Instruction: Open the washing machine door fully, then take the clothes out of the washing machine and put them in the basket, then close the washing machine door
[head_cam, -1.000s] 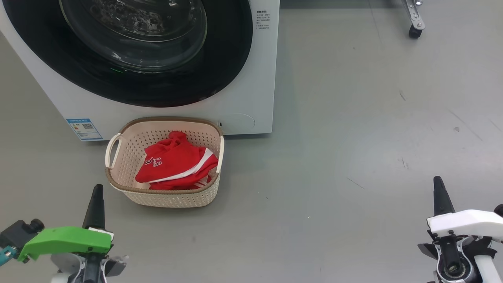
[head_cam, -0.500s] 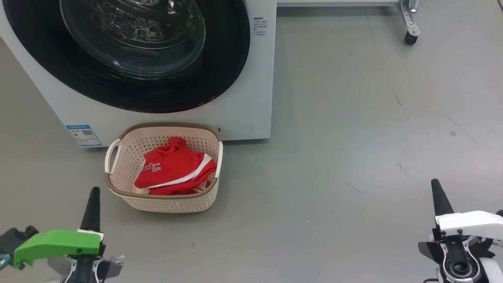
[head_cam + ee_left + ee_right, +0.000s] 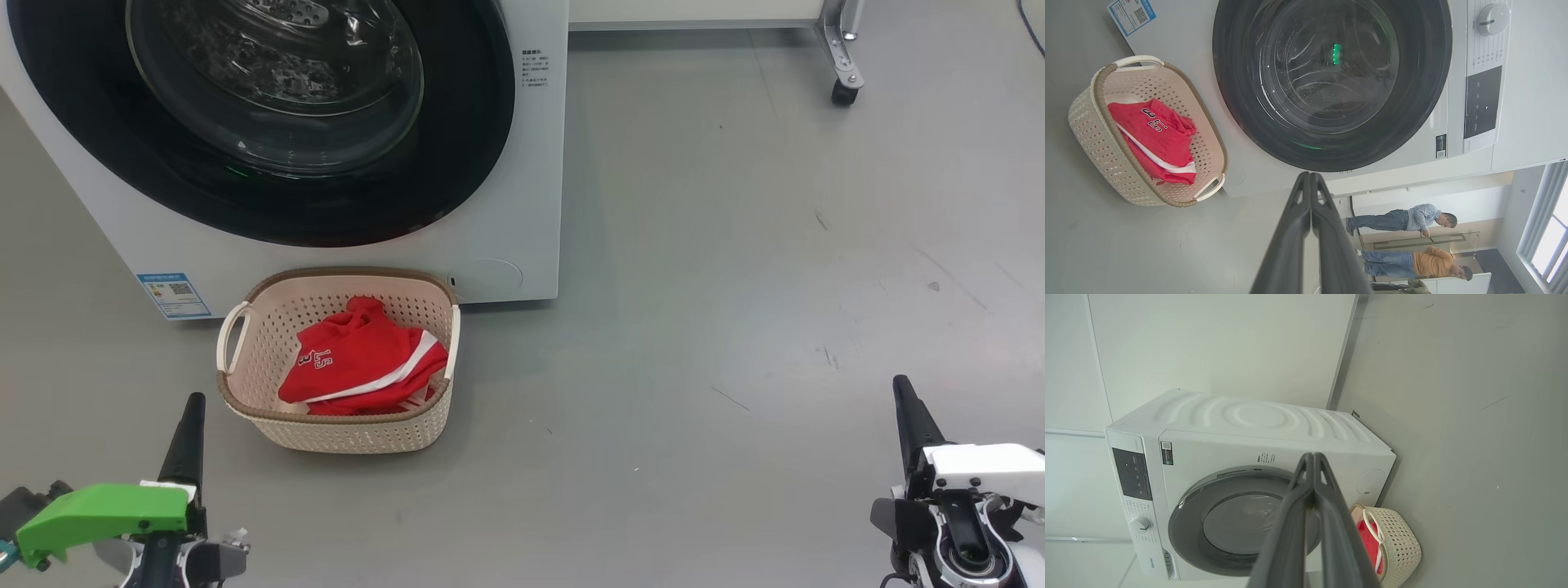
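Note:
The white washing machine (image 3: pixel 522 204) stands at the upper left, and its black-rimmed washing machine door (image 3: pixel 465 131) lies closed against the front. On the floor just in front sits the cream basket (image 3: pixel 245 359) with the red clothes (image 3: pixel 359 367) heaped inside. My left gripper (image 3: pixel 192 404) is shut and empty, low at the left, a little short of the basket. My right gripper (image 3: pixel 900 385) is shut and empty at the lower right, far from both. The left wrist view has the door (image 3: pixel 1425 81), the basket (image 3: pixel 1090 134) and the clothes (image 3: pixel 1155 143). The right wrist view shows the machine (image 3: pixel 1257 416) and the basket (image 3: pixel 1400 539).
Bare grey floor (image 3: pixel 735 286) spreads to the right of the machine. A caster leg of a frame (image 3: pixel 841 82) stands at the far back right. Two people (image 3: pixel 1412 241) stand in the background of the left wrist view.
The whole head view has shifted, so machine and basket sit lower in it. Both grippers stay shut and low; the clothes rest unchanged in the basket.

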Controlling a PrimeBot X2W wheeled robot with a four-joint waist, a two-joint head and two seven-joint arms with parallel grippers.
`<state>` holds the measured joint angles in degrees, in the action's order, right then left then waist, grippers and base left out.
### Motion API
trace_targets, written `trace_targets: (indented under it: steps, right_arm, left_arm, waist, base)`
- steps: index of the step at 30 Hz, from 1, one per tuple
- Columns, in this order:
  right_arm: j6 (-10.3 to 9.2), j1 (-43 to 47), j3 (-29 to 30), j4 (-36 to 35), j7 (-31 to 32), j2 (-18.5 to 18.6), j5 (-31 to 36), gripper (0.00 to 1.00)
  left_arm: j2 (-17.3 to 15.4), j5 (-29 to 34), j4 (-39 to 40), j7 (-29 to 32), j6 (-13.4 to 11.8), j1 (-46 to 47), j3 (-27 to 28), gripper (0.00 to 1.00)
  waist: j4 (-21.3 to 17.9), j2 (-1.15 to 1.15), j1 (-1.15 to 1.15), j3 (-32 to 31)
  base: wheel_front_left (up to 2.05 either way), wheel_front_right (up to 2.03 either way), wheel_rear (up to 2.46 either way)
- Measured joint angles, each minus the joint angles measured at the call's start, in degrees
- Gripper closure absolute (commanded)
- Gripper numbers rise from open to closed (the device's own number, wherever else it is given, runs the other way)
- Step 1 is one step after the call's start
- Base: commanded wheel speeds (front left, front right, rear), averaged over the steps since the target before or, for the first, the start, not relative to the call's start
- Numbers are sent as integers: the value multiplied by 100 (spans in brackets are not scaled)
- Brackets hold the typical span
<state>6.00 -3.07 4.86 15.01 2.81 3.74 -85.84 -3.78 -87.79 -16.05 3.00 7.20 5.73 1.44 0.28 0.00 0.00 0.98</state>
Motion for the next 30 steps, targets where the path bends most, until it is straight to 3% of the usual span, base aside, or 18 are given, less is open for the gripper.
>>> trace_targets:
  steps: [11,30]
  right_arm:
    - [70,-7,78,57,178,-19,-713,100]
    - [94,-13,94,62,193,-21,-735,100]
  left_arm:
    - [59,-491,44,155,-1,-13,107,100]
    - [64,-497,48,156,0,-15,138,100]
  waist:
    - [-28,0,0,-81]
    - [-28,0,0,-81]
  base:
    - [0,0,0]
    - [0,0,0]
